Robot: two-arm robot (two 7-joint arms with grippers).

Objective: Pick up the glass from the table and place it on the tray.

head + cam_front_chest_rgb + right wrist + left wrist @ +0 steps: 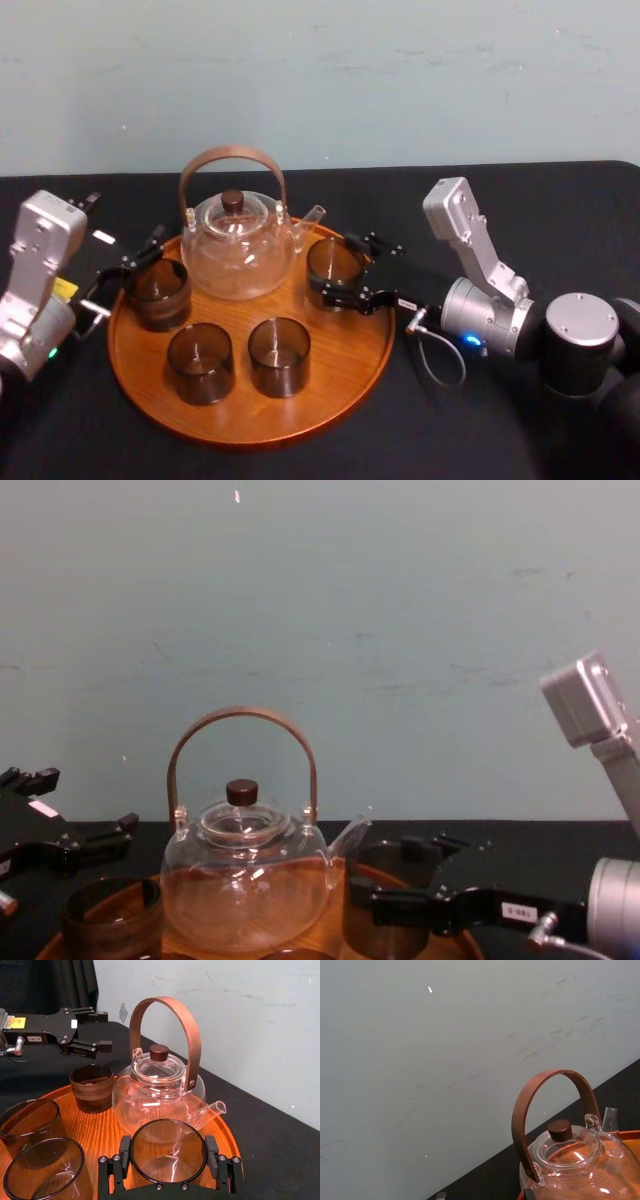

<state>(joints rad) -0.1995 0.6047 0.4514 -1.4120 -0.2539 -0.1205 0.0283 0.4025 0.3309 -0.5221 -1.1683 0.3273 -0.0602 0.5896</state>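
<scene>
Clear glass teapot point(238, 245), upright, brown arched handle standing up over it, dark round knob on the lid, thin spout pointing to robot's right and away. Dark smoky cup point(158, 293) with a wider band around it, just beside the teapot on robot's left, upright. Two more dark tinted cups in front of the teapot, side by side, close but apart: left one point(201, 362), right one point(279, 355). Black table point(560, 200). Pale blue-green wall point(320, 80) behind, scuffed.
</scene>
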